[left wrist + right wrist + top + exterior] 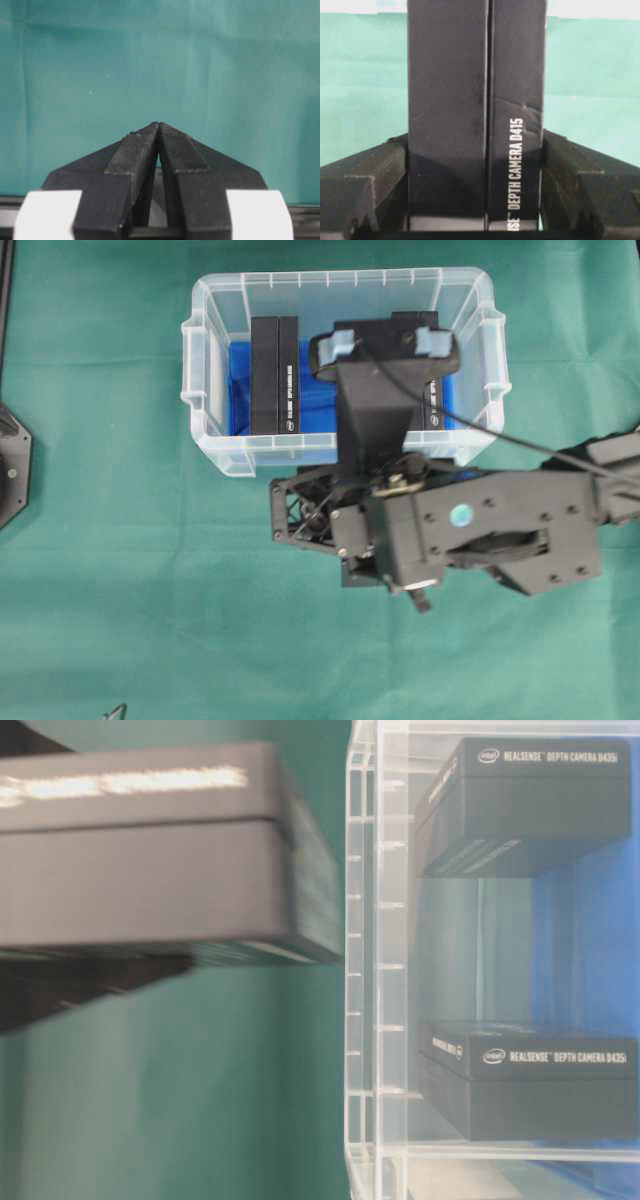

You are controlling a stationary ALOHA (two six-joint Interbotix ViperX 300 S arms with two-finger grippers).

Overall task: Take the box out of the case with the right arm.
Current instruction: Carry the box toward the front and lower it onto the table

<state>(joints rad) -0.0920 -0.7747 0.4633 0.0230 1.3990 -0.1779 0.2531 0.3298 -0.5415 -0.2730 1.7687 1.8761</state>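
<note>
Right gripper [475, 210]: its jaws are clamped on the two long faces of a black box [475, 115], one finger pad against each side — a firm-looking, centred hold.
Held box: in the overhead view it hangs lifted over the green cloth, just in front of the case's near wall, gripped by the black fingertips; the table-level view shows it blurred and clear of the case wall, with green cloth [100, 540] under it.
Case: clear bin on the green cloth, toward the far edge of the table, blue lining on its bottom.
Other boxes: one black box [274, 375] stands in the left half of the case; another lies partly hidden beneath the right gripper's camera mount, against the right wall.
Left gripper [158, 131]: fingertips pressed together on nothing, hanging over bare cloth well apart from the case.
Step in hand: carrying the box out over the rim — judged mostly done, since the box looks above wall height.
Doing it well: keep the squeeze steady, hold the box level, and clear the near rim fully before lowering onto open cloth.
Risk: clipping the rim could tilt the box in the pads.
</note>
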